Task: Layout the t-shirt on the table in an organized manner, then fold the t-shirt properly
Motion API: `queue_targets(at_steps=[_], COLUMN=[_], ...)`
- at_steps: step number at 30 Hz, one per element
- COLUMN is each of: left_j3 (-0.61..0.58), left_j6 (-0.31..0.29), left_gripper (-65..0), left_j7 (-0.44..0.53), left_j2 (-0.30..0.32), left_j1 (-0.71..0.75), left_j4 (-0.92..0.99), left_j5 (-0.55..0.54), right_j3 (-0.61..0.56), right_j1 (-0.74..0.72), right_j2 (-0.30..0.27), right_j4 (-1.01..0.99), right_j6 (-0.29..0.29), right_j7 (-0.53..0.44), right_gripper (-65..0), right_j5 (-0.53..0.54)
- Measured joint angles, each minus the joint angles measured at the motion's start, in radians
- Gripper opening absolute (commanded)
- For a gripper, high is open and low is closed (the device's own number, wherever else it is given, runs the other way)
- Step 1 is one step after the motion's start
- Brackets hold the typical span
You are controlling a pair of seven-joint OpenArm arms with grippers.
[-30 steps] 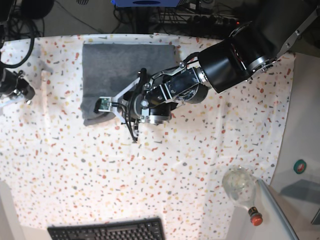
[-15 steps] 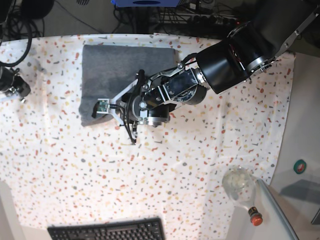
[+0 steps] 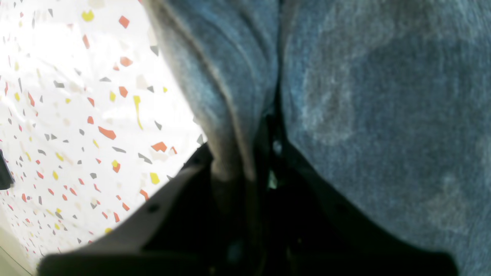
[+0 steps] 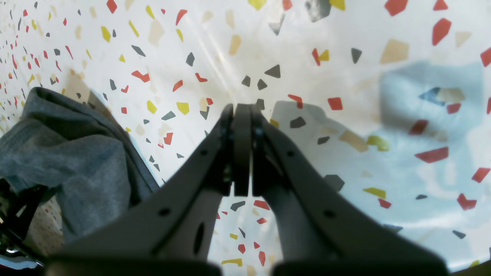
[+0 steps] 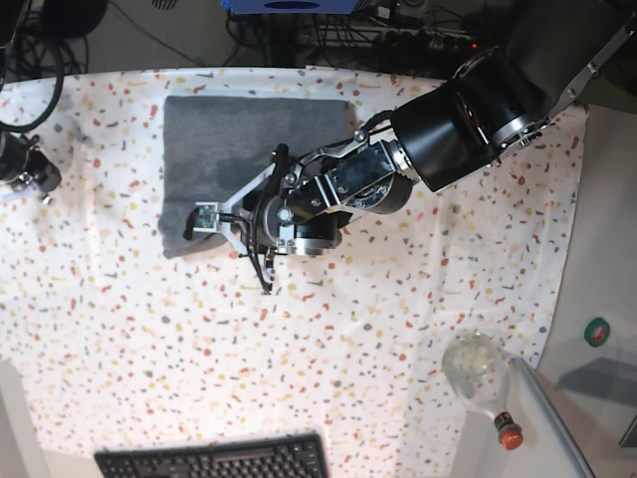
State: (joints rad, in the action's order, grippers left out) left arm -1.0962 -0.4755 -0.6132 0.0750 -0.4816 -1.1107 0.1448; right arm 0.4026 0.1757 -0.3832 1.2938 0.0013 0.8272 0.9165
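Note:
The grey t-shirt (image 5: 249, 139) lies as a folded rectangle at the back of the speckled table (image 5: 398, 319). My left gripper (image 5: 200, 216) reaches across it to its front left corner. In the left wrist view the t-shirt (image 3: 383, 96) fills most of the picture. One fold of it hangs between the left gripper's (image 3: 249, 157) fingers, which stand a little apart with a dark gap beside the cloth. My right gripper (image 4: 241, 111) is shut on nothing and hovers over bare tablecloth, with the t-shirt (image 4: 76, 161) off to its left. In the base view the right arm (image 5: 25, 169) sits at the table's left edge.
A glass bottle (image 5: 480, 373) with a red cap lies at the front right beside a plain grey-white surface (image 5: 597, 398). A black keyboard (image 5: 214, 460) sits at the front edge. Cables (image 5: 119, 35) run behind the table's back edge.
The shirt's front left corner, bunched up a second ago, now lies flatter. The left gripper's fingers are about as far apart as before. The right arm drew back slightly toward the left edge.

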Motion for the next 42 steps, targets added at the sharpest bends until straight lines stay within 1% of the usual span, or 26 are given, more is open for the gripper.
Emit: queue_targets(at_steps=[2,4,5,12,16,18,20,21,22,23,24,25,26,27,28,29,31,32,33,35,36,38,40,42], left_j3=[0.001,0.001,0.001,0.003,0.065,0.100,0.133,0.160,0.200,0.251,0.300,0.357,0.415,0.476,0.544,0.610,0.743,0.801,0.861,0.958,1.001,1.083,1.129,1.164], left_j6=[0.001,0.003,0.003,0.001,0.000,0.000,0.000,-0.002,0.000,0.001,0.001,0.004,0.004,0.005,0.007,0.009,0.010,0.008,0.009,0.014,0.014,0.016,0.015,0.058], left_gripper=[-32.7,-24.7,-22.7,-22.2,-22.2,-22.2,-22.7,-24.5,-28.6,-36.9,-48.2,-61.7,-65.0,-65.0,-65.0,-65.0,-65.0,-65.0,-65.0,-65.0,-65.0,-65.0,-65.0,-65.0], left_j7=[0.000,0.000,0.000,-0.003,-0.008,-0.085,-0.134,-0.166,-0.181,-0.201,-0.216,-0.226,-0.232,-0.237,-0.245,-0.256,-0.269,-0.242,-0.157,0.003,0.053,0.158,0.237,0.299], left_j2=[0.000,0.000,0.000,0.007,0.033,0.034,0.039,0.044,0.049,0.058,0.071,0.085,0.103,0.119,0.132,0.142,0.141,0.138,0.133,0.124,0.127,0.129,0.129,0.123], left_j1=[0.000,-0.002,-0.003,-0.050,-0.056,-0.060,-0.058,-0.046,-0.025,0.007,0.045,0.098,0.158,0.232,0.315,0.394,0.567,0.639,0.718,0.855,0.935,1.098,1.212,1.293], left_j4=[0.000,0.000,-0.001,-0.025,-0.124,-0.166,-0.235,-0.292,-0.354,-0.426,-0.495,-0.561,-0.610,-0.648,-0.680,-0.709,-0.803,-0.852,-0.884,-0.879,-0.869,-0.854,-0.850,-0.840], left_j5=[0.004,0.005,0.005,0.002,-0.015,-0.014,-0.013,-0.016,-0.016,-0.018,-0.018,-0.011,-0.005,0.004,0.004,0.006,0.012,0.010,0.005,-0.003,0.010,0.016,0.014,0.009], right_j3=[-0.002,-0.002,-0.002,-0.002,-0.002,-0.003,-0.003,-0.002,-0.003,-0.003,-0.003,-0.001,0.002,0.003,0.004,0.005,0.001,0.001,0.001,0.003,0.003,0.003,0.001,0.001], right_j1=[0.000,0.000,0.000,0.000,0.001,0.000,0.001,0.002,0.003,0.007,0.010,0.015,0.022,0.035,0.054,0.077,0.157,0.198,0.247,0.327,0.365,0.430,0.483,0.531], right_j2=[0.000,0.000,0.000,0.000,-0.001,0.000,0.000,-0.002,-0.009,-0.022,-0.039,-0.060,-0.081,-0.102,-0.119,-0.129,-0.139,-0.138,-0.135,-0.126,-0.115,-0.085,-0.050,-0.029], right_j4=[0.000,0.000,0.000,0.000,0.000,0.000,0.002,0.002,0.002,0.003,0.003,0.003,0.003,0.004,0.010,0.028,0.111,0.163,0.220,0.317,0.360,0.438,0.480,0.491], right_j6=[0.000,0.000,0.000,0.000,0.000,0.000,0.000,0.000,0.002,0.010,0.011,0.009,0.016,0.048,0.098,0.125,0.163,0.162,0.160,0.159,0.161,0.173,0.181,0.183], right_j7=[0.000,0.006,0.006,0.007,0.010,0.010,0.010,0.010,0.008,0.011,0.010,0.007,-0.002,-0.014,-0.031,-0.048,-0.079,-0.098,-0.123,-0.146,-0.156,-0.158,-0.164,-0.165], right_gripper=[-65.0,-65.0,-65.0,-65.0,-65.0,-65.0,-65.0,-65.0,-65.0,-65.0,-65.0,-65.0,-65.0,-65.0,-65.0,-65.0,-65.0,-65.0,-65.0,-65.0,-65.0,-65.0,-65.0,-65.0], right_j5=[0.000,0.000,0.000,0.000,0.000,-0.002,-0.001,-0.002,0.000,0.004,0.000,-0.003,-0.004,-0.003,-0.005,-0.010,-0.023,-0.054,-0.095,-0.190,-0.237,-0.374,-0.525,-0.672])
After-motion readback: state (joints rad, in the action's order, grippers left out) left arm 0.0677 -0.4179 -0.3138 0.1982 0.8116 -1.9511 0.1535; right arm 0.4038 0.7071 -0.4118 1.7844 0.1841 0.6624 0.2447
